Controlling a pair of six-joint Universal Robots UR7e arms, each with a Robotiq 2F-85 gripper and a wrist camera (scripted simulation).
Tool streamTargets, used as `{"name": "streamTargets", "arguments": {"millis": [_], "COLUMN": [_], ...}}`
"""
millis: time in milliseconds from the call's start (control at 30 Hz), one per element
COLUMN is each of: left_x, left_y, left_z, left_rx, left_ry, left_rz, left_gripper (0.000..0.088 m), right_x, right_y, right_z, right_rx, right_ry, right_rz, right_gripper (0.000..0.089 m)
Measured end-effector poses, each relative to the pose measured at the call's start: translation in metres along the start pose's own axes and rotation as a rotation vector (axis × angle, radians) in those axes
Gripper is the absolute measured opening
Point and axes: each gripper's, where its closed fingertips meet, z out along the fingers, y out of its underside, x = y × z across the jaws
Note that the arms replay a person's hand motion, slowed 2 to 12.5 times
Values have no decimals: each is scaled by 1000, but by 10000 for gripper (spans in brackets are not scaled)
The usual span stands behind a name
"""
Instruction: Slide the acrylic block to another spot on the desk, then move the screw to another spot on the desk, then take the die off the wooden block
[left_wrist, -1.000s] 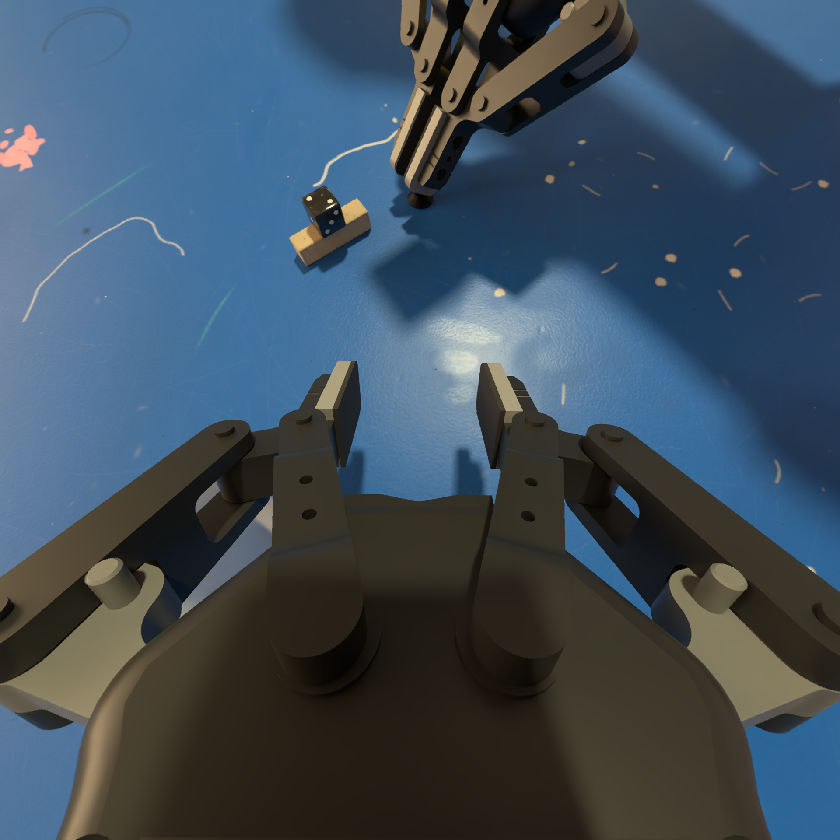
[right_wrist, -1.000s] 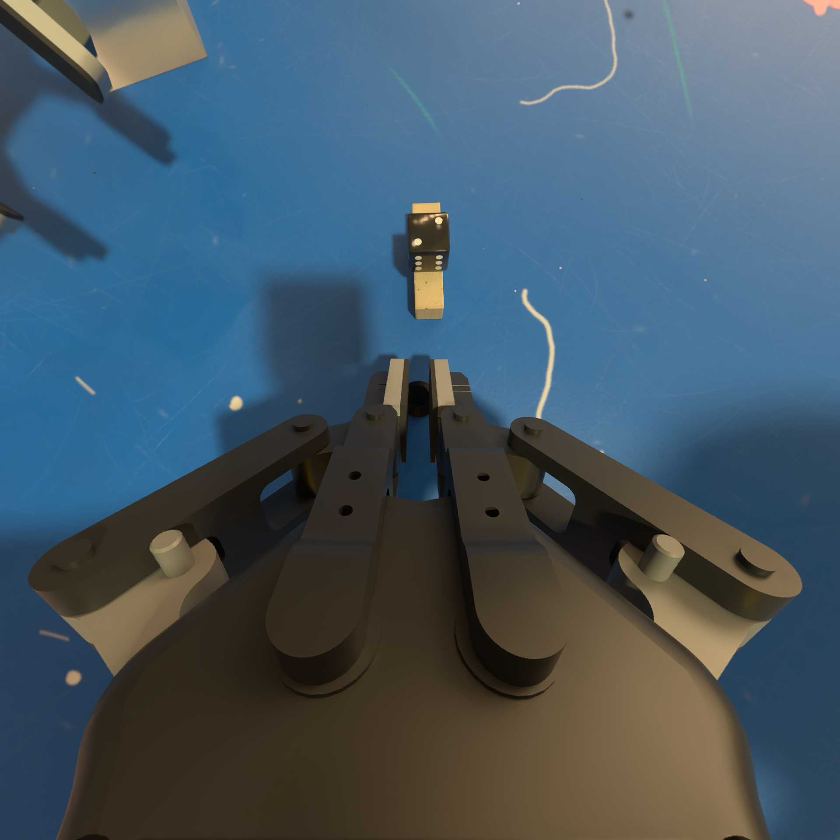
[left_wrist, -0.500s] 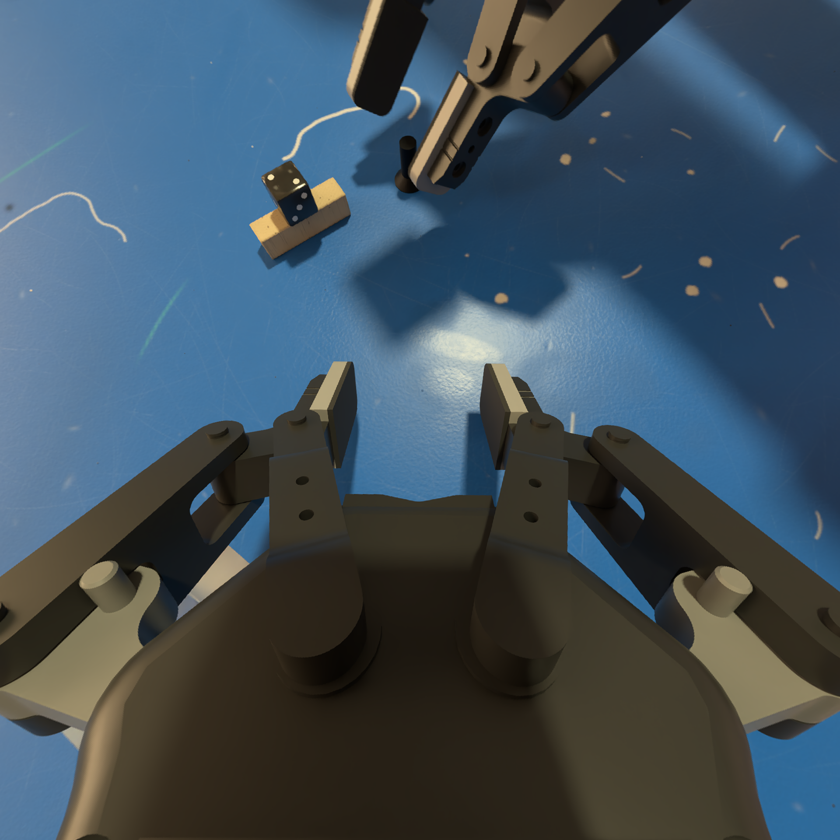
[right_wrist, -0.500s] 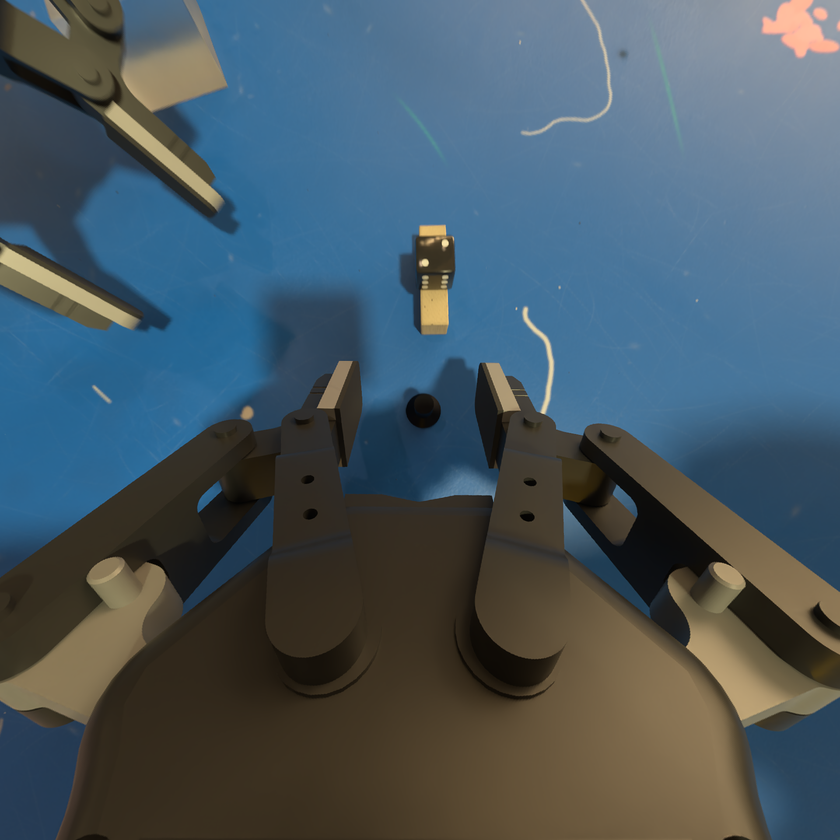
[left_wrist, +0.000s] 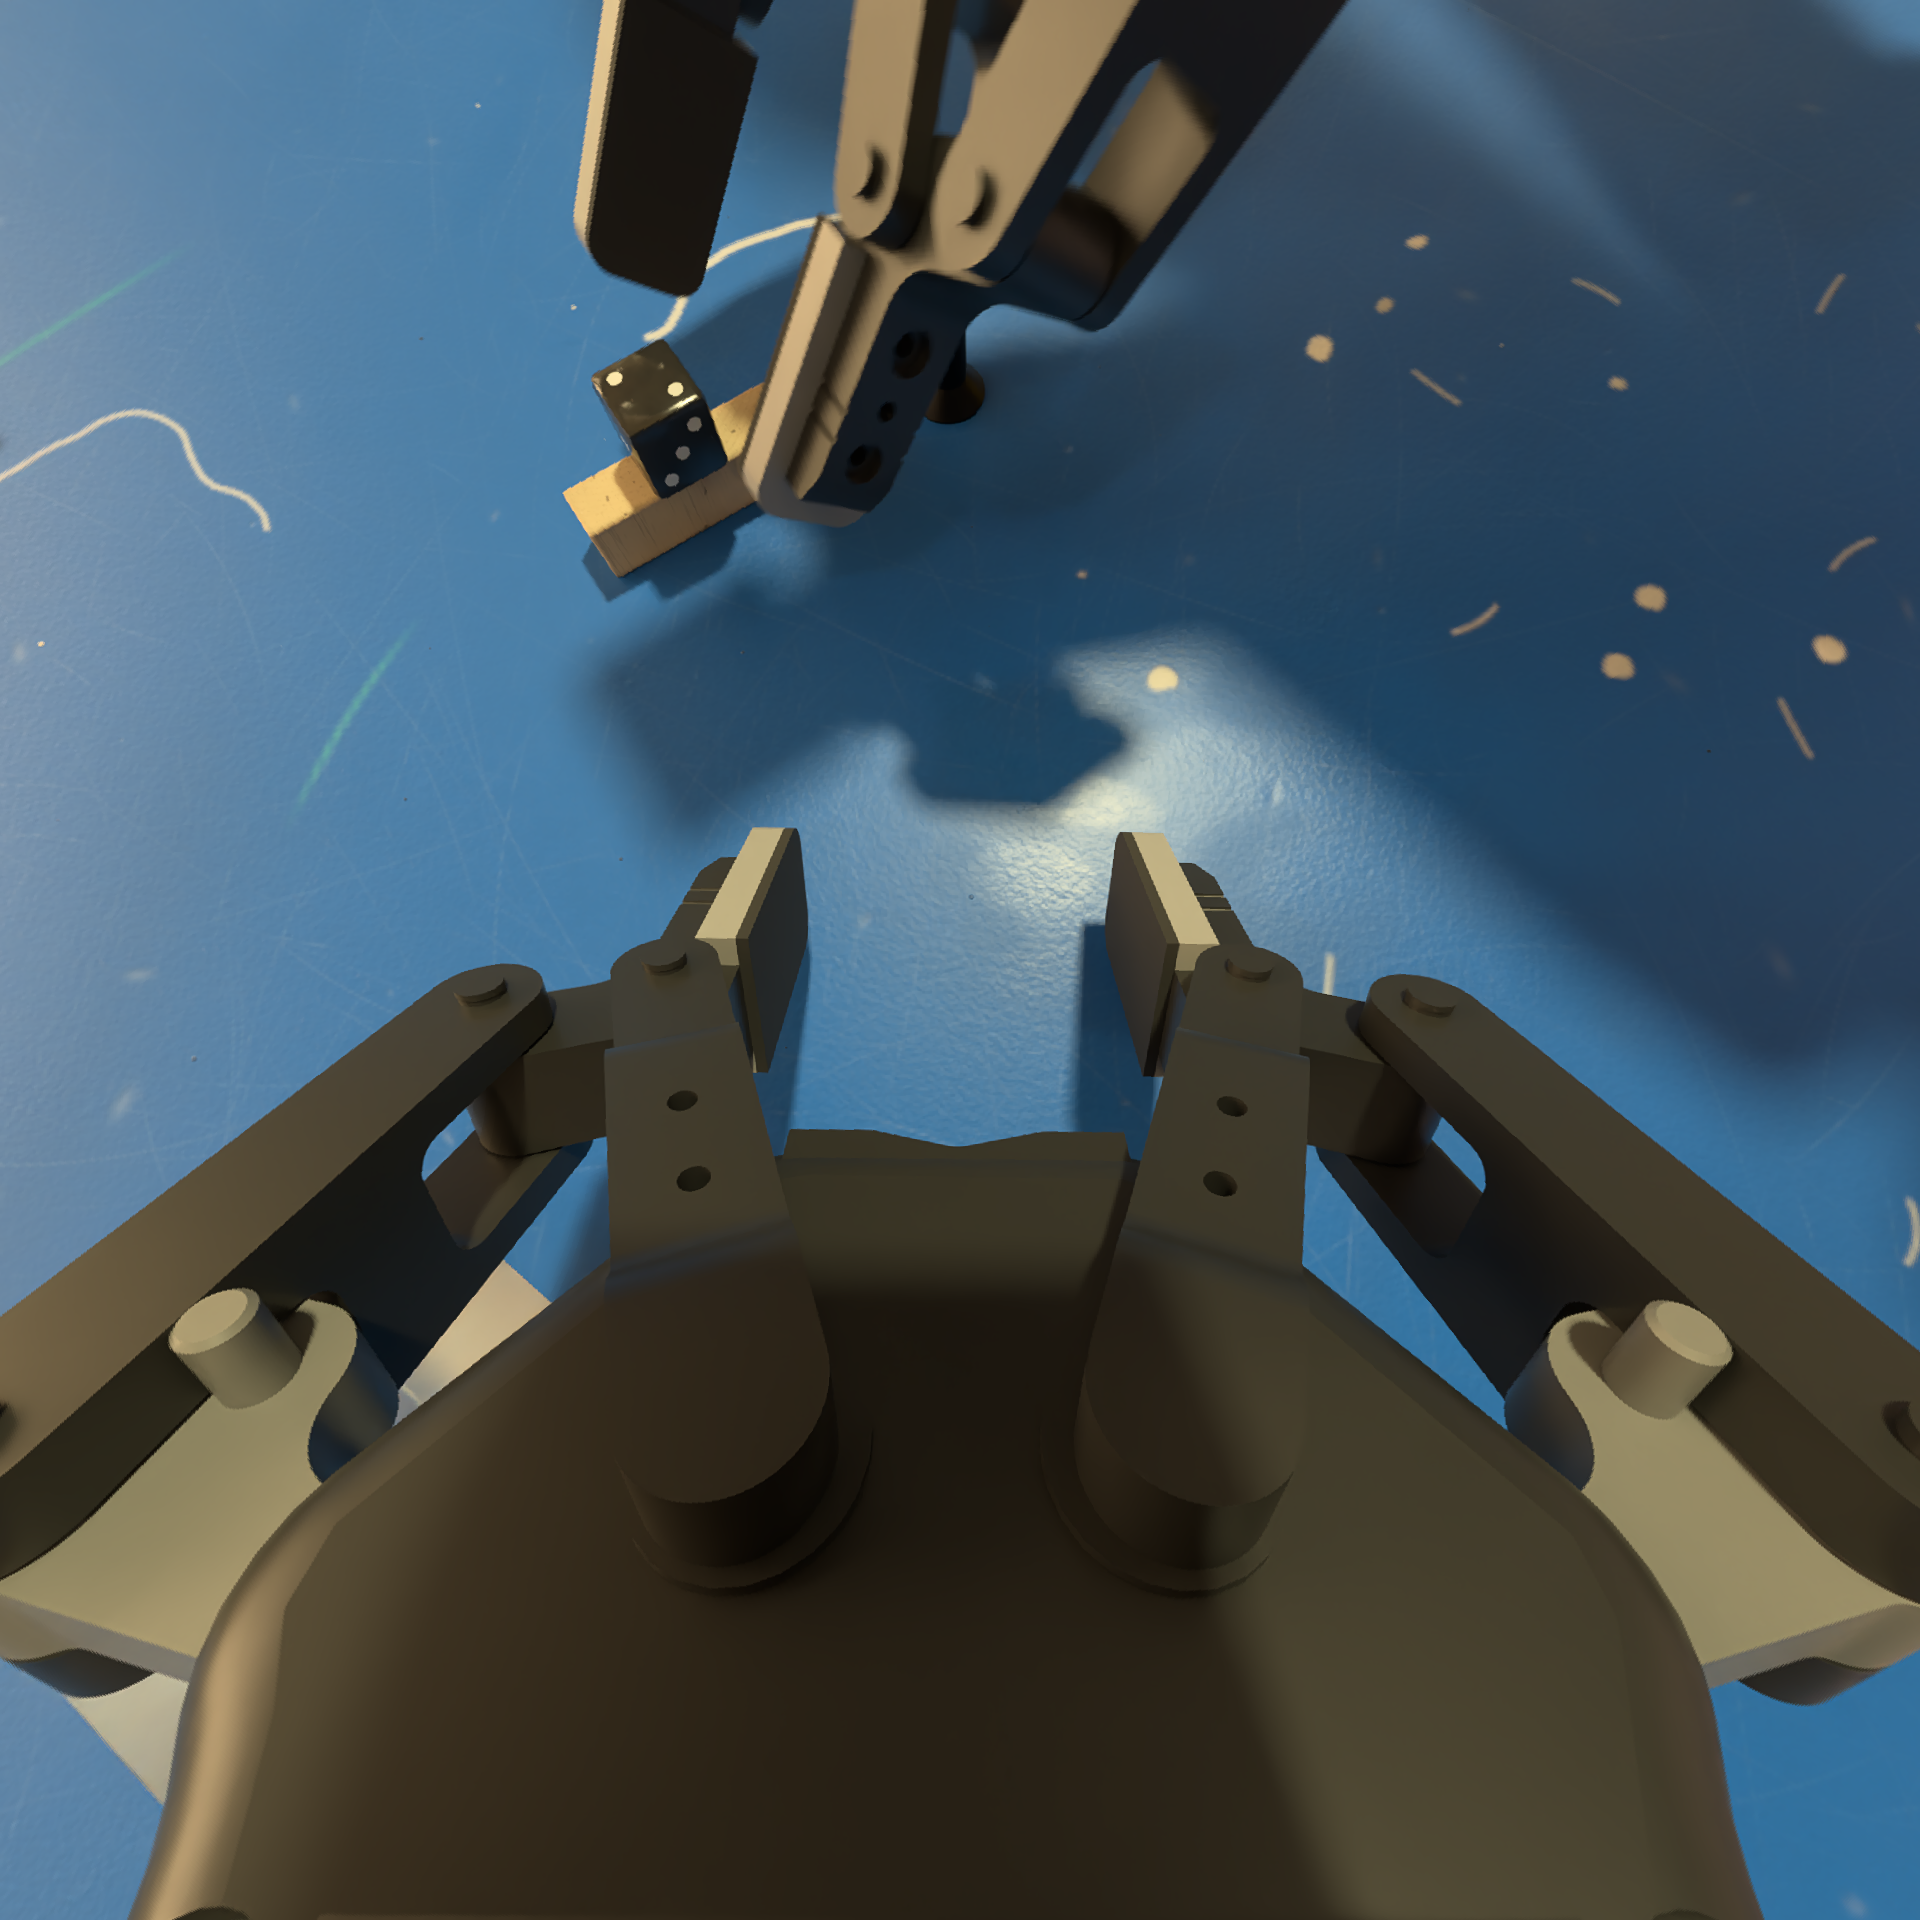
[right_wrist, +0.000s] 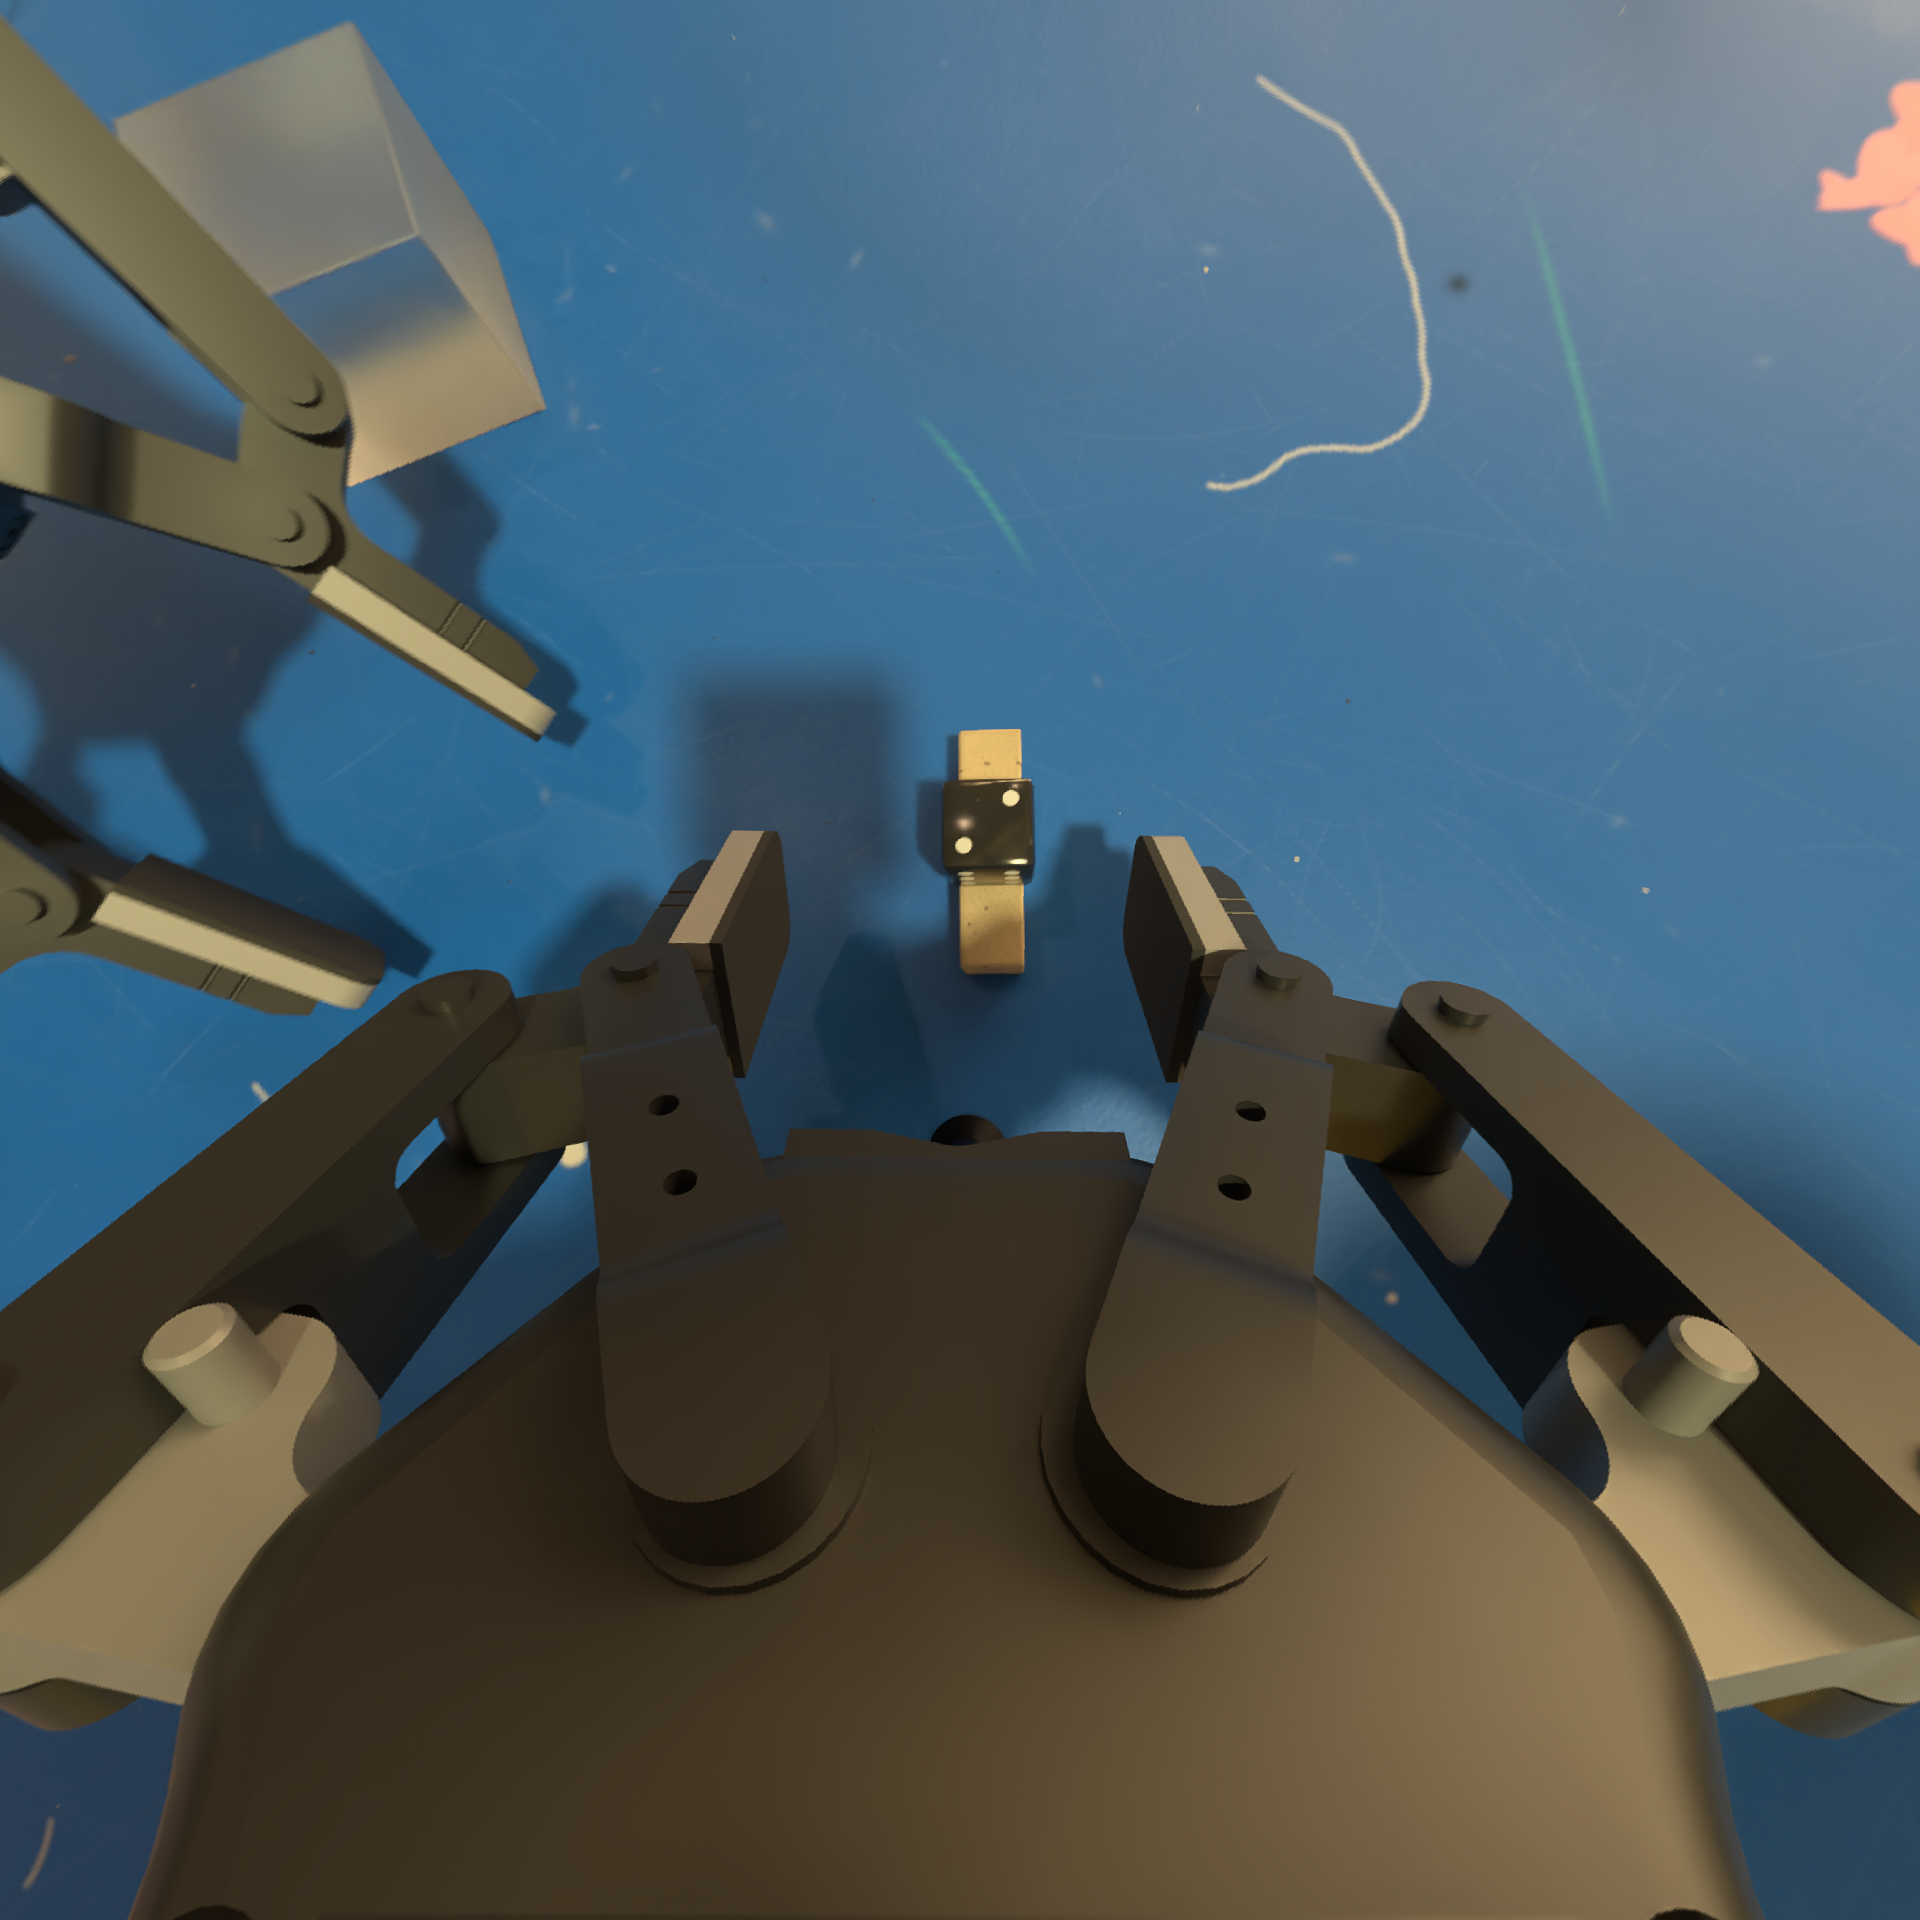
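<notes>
Between the spread fingers of the right claw (right_wrist: 956, 935), holding nothing, sits the black die (right_wrist: 987, 826) atop the wooden block (right_wrist: 992, 930), whose long axis runs straight away from the claw. On the near side of the block, the screw (right_wrist: 964, 1129) is mostly hidden by the claw body. Left of the block, the left claw (right_wrist: 457, 842) is likewise spread and empty; beyond it stands the acrylic block (right_wrist: 332, 260) on the blue counter (right_wrist: 1351, 675).

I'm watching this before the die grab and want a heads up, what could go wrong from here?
1. The die sits on a narrow wooden block; as the open right gripper closes, a finger might nudge the block and tip the die off.
2. The screw stands upright on the desk right behind that gripper, so a swing back could topple it.
3. The open left gripper hovers nearby, so the arms could clash.
</notes>
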Motion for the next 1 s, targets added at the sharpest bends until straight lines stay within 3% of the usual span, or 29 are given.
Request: {"name": "streamTargets", "arguments": {"millis": [200,333,400,767,1000], "left_x": [-1,-2,-3,-10,-18], "left_y": [1,1,1,-5,-17], "left_z": [-1,-2,-3,-7,-16], "left_rx": [7,15,21,76,154], "left_ry": [-5,-8,-9,-9,-25], "left_rz": [-6,-16,-24,-76,-129], "left_gripper": [535,542,546,567,580], "right_x": [1,4,4,7,5], "right_y": [-5,-8,-11,-37,-58], "right_z": [12,13,12,0,-12], "right_rx": [5,13,26,171,298], "right_ry": [-47,-57,-69,-133,-208], "right_rz": [30,35,34,44,59], "right_gripper": [387,342,164,167,167]}}
